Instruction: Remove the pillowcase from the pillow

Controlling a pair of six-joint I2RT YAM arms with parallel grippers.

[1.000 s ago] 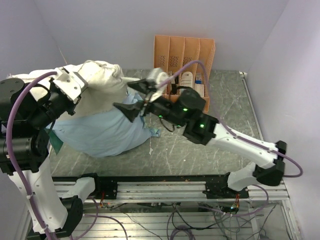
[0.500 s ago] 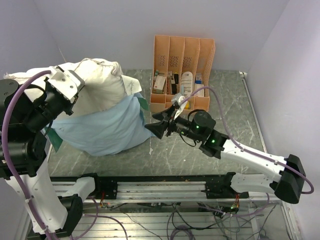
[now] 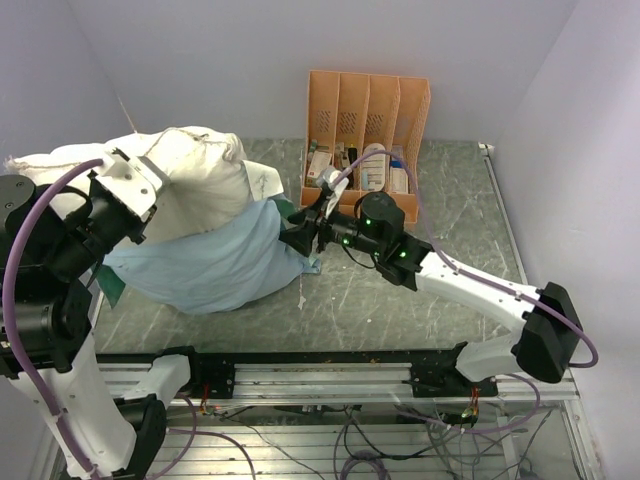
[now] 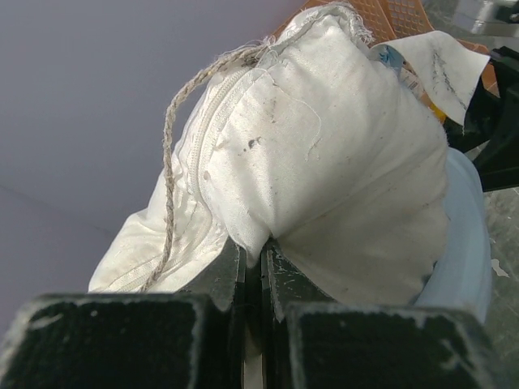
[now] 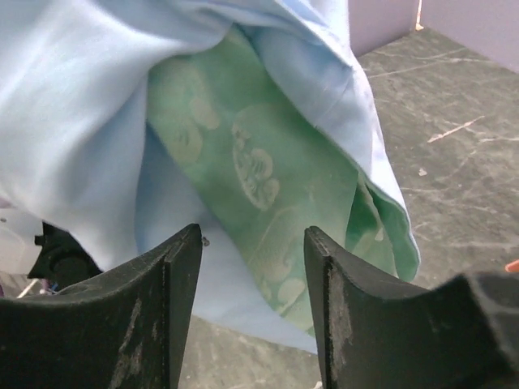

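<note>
The off-white pillow [image 3: 205,170] is held up at the left, its lower half still inside the pillowcase [image 3: 210,265], whose plain light blue face shows. My left gripper [image 3: 133,195] is shut on a pinched fold of the pillow [image 4: 324,154] near its zipper seam and a loose string [image 4: 169,154]. The pillowcase's blue rim [image 4: 469,235] shows at the right of that view. My right gripper [image 3: 300,236] is open at the pillowcase's right edge. In the right wrist view the gripper [image 5: 251,243] has blue and mint-green swirl cloth [image 5: 259,170] hanging just in front of its spread fingers.
An orange file rack [image 3: 365,105] with bottles and small items stands at the back, just behind my right arm. The grey marbled table [image 3: 400,300] stretches to the right and front. Walls close in on the left, back and right.
My right gripper pulled away from the pillow's top right, dropped back to the right, then came in again to the pillowcase's right edge. The left arm stayed almost still with the pillow.
</note>
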